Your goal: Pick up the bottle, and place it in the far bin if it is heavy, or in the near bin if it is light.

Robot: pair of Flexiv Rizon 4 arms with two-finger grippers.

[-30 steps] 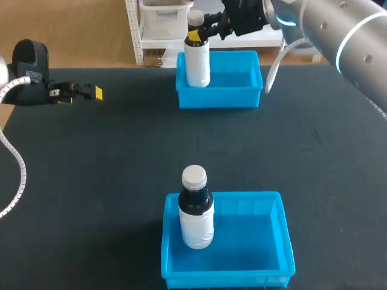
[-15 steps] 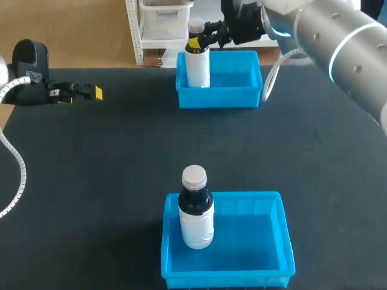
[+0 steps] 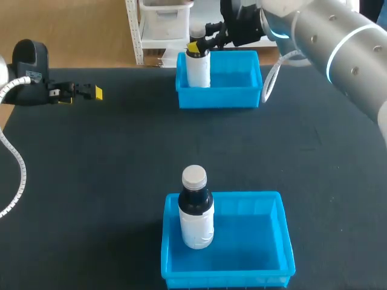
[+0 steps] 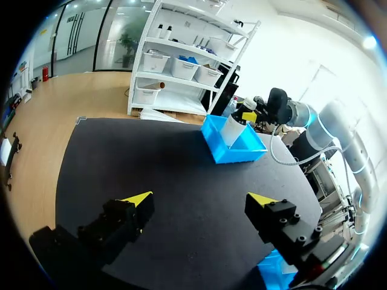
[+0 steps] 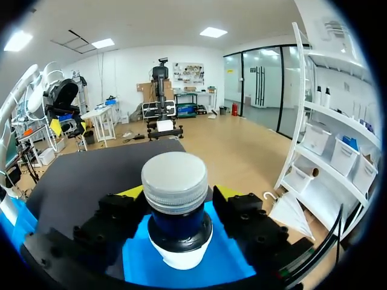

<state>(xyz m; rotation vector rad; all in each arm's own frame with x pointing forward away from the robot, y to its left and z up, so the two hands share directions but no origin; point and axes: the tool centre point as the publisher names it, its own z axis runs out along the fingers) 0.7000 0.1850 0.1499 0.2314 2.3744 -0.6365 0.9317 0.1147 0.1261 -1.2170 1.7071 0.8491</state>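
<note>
Your right pincer (image 3: 197, 46) is opening around the bottle (image 3: 198, 67). Its fingers stand around the dark neck just under the pale cap. In the right wrist view both fingers (image 5: 124, 214) flank the neck on opposite sides. The bottle is upright inside the far bin (image 3: 239, 96), at the bin's left end as the head view shows it. You cannot tell whether its base rests on the bin floor. Your right arm comes in from the head view's right.

Your left pincer (image 3: 92, 92) hangs over the dark counter (image 3: 91, 181) near its left edge, well apart from both bins. It is released, with its yellow tips spread wide.

A second bottle (image 3: 195, 211) with a pale cap stands upright in the near bin (image 3: 260, 266), close to that bin's left wall.
</note>
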